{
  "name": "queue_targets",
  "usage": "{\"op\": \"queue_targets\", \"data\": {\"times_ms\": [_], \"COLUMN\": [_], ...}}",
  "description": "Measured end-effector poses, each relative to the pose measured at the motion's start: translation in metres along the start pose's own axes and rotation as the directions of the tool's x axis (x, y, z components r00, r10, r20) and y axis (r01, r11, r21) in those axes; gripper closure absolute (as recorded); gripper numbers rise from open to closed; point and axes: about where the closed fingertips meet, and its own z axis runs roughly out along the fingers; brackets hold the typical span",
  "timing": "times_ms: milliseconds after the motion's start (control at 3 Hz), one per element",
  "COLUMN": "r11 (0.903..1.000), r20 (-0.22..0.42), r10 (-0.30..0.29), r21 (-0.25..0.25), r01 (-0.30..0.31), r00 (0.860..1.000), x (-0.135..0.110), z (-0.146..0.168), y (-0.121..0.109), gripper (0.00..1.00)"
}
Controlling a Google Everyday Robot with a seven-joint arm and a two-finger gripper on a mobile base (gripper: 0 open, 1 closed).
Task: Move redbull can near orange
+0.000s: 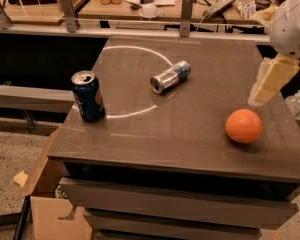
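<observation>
The redbull can, slim and silver with blue patches, lies on its side near the middle of the dark table top, its open end toward the front left. The orange sits at the front right of the table. My gripper, cream-coloured under a white arm, hangs at the right edge, above and just behind the orange and well to the right of the redbull can. It holds nothing that I can see.
A dark blue Pepsi can stands upright at the table's left front. A white arc is marked on the top. A cluttered workbench runs behind. Drawers and a cardboard box are below the front edge.
</observation>
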Motion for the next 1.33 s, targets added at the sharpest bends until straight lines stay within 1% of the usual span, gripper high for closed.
{"op": "queue_targets", "data": {"times_ms": [333, 667, 1000, 1333], "r11": [0.9898, 0.9898, 0.9874, 0.9783], "r20": [0.069, 0.069, 0.078, 0.115], "r10": [-0.053, -0.053, -0.096, -0.178], "r21": [0.136, 0.136, 0.133, 0.127], "r01": [0.043, 0.043, 0.085, 0.164], "r00": [0.996, 0.996, 0.992, 0.977], "x": [-0.008, -0.008, -0.012, -0.017], "z": [0.019, 0.018, 0.024, 0.035], "y": [-0.049, -0.049, -0.052, -0.060], "gripper": [0.00, 0.00, 0.00, 0.00]}}
